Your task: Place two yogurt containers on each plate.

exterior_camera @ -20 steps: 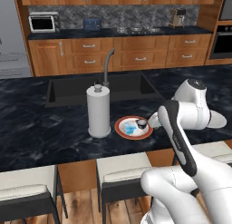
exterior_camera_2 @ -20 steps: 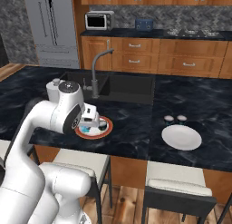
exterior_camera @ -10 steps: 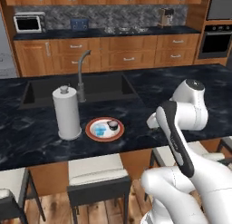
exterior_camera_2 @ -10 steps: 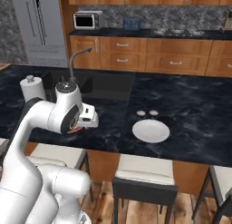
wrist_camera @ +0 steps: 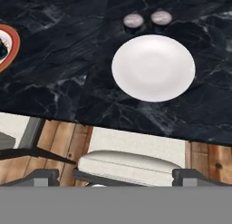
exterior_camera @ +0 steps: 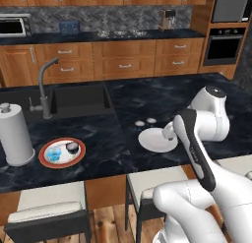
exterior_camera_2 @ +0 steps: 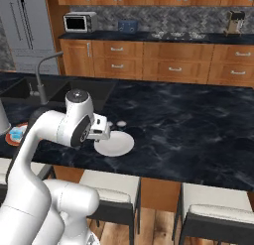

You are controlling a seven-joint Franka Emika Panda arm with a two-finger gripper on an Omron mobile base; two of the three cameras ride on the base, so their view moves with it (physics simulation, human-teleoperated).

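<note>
Jaws spread wide and empty is how I read the gripper point(exterior_camera_2: 102, 130), hanging over the near edge of the counter point(exterior_camera_2: 198, 125) with nothing between its tips. Looking along the hand, the plain white plate point(wrist_camera: 153, 67) lies ahead of it and is bare, and just beyond the plate's far rim two whitish yogurt containers point(wrist_camera: 133, 21) point(wrist_camera: 161, 17) stand side by side on the stone, close to the rim, though I cannot tell whether they touch it. Well off to the hand's left sits the orange-rimmed plate point(exterior_camera: 62, 152), which already carries the light blue cup point(exterior_camera: 54, 154) and a dark cup point(exterior_camera: 72, 147) with a pale top, next to the paper-towel roll point(exterior_camera: 15, 135). I judge that half of the job as finished, which is why I have the hand facing the white plate instead. My next move, I reckon, is to reach past the plate for one of the two loose cups; they stand so close together that a wide grasp could knock the neighbour.
</note>
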